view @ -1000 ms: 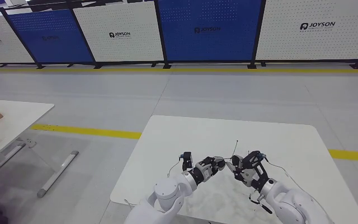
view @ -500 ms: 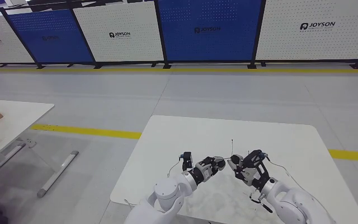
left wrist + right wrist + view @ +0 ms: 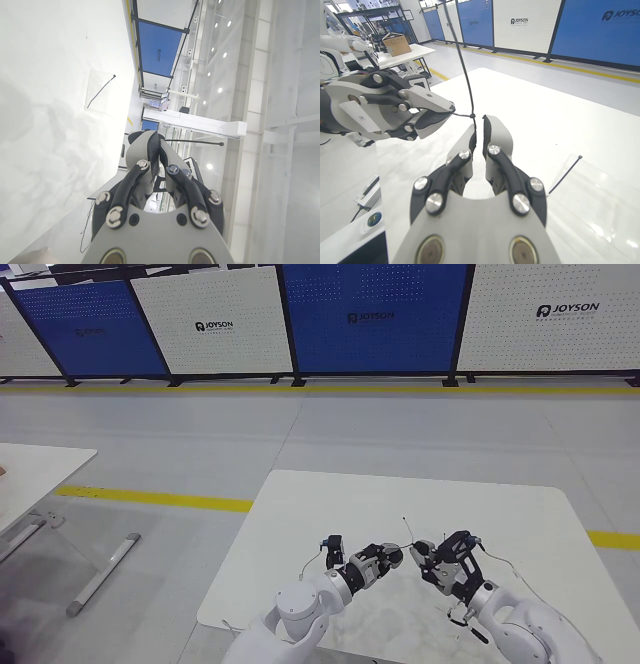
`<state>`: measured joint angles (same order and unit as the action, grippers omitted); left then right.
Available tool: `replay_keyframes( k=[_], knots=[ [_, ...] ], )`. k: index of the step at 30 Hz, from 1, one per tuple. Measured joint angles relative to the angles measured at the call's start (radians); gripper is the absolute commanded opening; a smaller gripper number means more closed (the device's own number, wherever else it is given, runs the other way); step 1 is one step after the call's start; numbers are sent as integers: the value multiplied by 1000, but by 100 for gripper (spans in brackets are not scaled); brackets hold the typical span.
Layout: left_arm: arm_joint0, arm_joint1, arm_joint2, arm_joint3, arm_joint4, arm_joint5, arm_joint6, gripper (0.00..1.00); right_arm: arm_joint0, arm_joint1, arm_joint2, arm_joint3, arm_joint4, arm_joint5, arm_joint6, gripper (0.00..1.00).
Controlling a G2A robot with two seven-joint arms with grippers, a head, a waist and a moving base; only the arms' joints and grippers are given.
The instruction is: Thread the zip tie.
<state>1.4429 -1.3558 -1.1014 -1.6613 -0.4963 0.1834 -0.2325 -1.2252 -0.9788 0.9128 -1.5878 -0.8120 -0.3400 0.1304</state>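
Above the white tabletop (image 3: pixel 545 112), the left end effector (image 3: pixel 451 113) is clamped on the zip tie (image 3: pixel 466 75) just beside its head. The strap drops between the right end effector (image 3: pixel 478 125) fingers, which stand slightly apart, and rises steeply above the head.

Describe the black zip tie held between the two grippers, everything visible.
The thin black plastic zip tie is held off the table. Its long slim strap rises from between the right gripper's parted fingers, against one pad, curving up to a free end. Just above those fingertips sits a small blocky head; from it a short stretch runs sideways into the left gripper, shut on it. Whether the strap passes through the head is unclear.
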Motion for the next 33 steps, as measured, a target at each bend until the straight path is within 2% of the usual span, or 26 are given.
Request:
replay_keyframes(
  k=[18,21,23,24,28,33],
  knots=[
    [0,0,0,0,0,0,0,0,11,-3,-23,24,-9,0,24,0],
    [0,0,0,0,0,0,0,0,12,-2,-28,25,-13,0,35,15],
    [0,0,0,0,0,0,0,0,13,-2,-30,24,-13,0,37,16],
    [0,0,0,0,0,0,0,0,13,-1,-30,24,-11,0,37,20],
    [0,0,0,0,0,0,0,0,9,3,-28,16,-3,0,26,24],
    [0,0,0,0,0,0,0,0,3,10,-20,10,3,0,4,21]
  ],
)
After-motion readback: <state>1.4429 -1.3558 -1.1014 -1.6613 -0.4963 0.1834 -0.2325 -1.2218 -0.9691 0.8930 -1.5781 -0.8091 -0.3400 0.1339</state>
